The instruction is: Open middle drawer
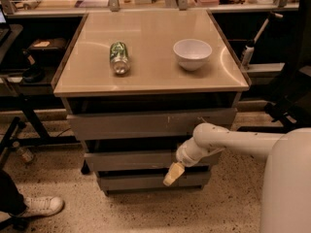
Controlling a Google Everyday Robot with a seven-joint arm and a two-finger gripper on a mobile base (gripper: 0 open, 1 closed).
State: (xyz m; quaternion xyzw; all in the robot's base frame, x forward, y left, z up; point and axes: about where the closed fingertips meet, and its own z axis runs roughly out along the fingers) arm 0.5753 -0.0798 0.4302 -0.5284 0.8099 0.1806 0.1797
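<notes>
The middle drawer (131,160) is the plain grey front between the taller, scratched top drawer front (146,124) and the small bottom front (136,181). It stands slightly out from the bottom front, and none of its tray interior shows. My gripper (173,174), with a pale yellowish tip, hangs from the white arm (228,141) at the right. It sits in front of the middle drawer's lower edge, right of centre, and overlaps the top of the bottom front.
On the tan cabinet top (150,76) lie a green can (119,57) on its side and a white bowl (192,53). A person's white shoe (41,206) is on the floor at lower left. Dark desks and chair legs flank the cabinet.
</notes>
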